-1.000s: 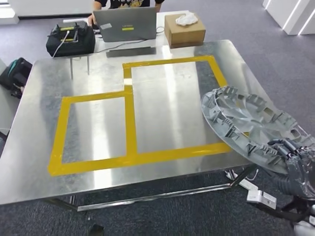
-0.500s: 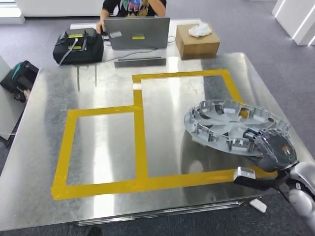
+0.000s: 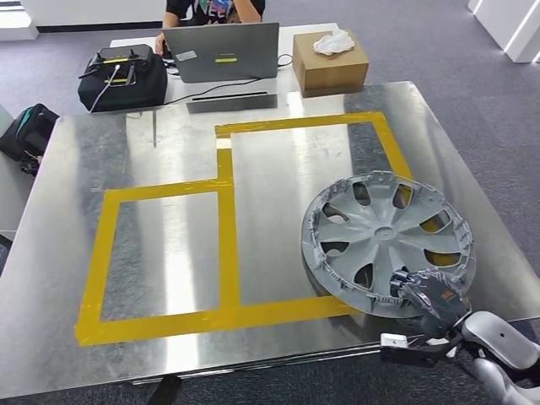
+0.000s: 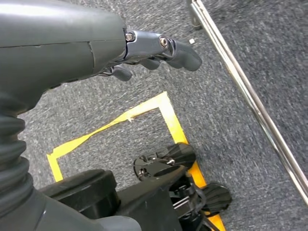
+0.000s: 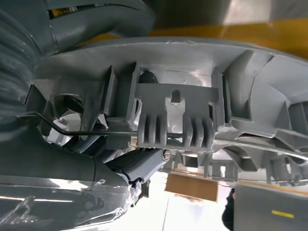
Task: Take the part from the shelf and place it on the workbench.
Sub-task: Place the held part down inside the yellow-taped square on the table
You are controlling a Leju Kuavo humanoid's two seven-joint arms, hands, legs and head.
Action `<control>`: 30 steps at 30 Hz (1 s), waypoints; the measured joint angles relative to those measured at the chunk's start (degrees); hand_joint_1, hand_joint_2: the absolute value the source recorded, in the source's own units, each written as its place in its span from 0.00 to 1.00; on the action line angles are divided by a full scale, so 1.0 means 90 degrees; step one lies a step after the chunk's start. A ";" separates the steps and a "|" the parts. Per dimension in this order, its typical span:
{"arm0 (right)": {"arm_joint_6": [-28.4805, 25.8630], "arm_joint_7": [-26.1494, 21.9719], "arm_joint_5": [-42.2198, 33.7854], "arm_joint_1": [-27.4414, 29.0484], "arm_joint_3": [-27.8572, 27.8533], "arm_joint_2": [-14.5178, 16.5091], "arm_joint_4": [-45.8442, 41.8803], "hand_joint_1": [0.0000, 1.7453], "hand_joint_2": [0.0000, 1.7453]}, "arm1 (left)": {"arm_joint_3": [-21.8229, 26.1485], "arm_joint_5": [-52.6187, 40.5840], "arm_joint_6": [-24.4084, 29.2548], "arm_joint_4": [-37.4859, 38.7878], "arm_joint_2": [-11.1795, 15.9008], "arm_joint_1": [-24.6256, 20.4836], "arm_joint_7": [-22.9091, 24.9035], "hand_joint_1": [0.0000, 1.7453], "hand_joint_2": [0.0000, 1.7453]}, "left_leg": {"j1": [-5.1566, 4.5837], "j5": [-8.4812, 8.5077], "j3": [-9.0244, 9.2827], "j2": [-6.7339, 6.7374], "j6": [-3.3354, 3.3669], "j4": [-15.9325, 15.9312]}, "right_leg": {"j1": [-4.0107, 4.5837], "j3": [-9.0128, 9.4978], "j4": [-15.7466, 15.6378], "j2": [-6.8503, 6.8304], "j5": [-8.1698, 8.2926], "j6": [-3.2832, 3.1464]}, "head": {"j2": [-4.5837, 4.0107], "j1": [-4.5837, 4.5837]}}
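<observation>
The part is a round grey wheel cover (image 3: pixel 387 243) with spokes and cut-outs. It lies inner side up on the right of the metal workbench (image 3: pixel 172 245), over the near right corner of the larger yellow tape rectangle (image 3: pixel 305 122). My right hand (image 3: pixel 432 298) grips its near rim from the table's front edge. The right wrist view is close on the wheel cover's ribbed rim and clips (image 5: pixel 171 120), with my fingers (image 5: pixel 141 161) wrapped under it. My left hand (image 4: pixel 152 48) hangs over grey carpet, its fingers loosely extended and holding nothing.
A smaller yellow tape rectangle (image 3: pixel 162 253) marks the bench's left half. Behind the bench a person sits at a laptop (image 3: pixel 219 51), with a black bag (image 3: pixel 124 76) and a cardboard box (image 3: pixel 330 63) alongside. Another dark bag (image 3: pixel 29 131) lies at the far left.
The wheel cover has come down from a tilted carry at the right edge onto the bench, further left. My right hand came down with it. The camera has also shifted.
</observation>
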 joint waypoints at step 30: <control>-0.2861 -0.0190 0.1458 -0.0167 0.0915 0.1202 0.0918 1.00 1.00 | -0.0777 -0.0363 -0.0247 0.0000 -0.0009 -0.0181 0.0176 0.00 1.00 | -0.0014 0.0011 0.0105 0.0051 -0.0034 0.0000 | -0.0017 0.0104 -0.0007 0.0049 0.0036 -0.0015 | 0.0000 0.0002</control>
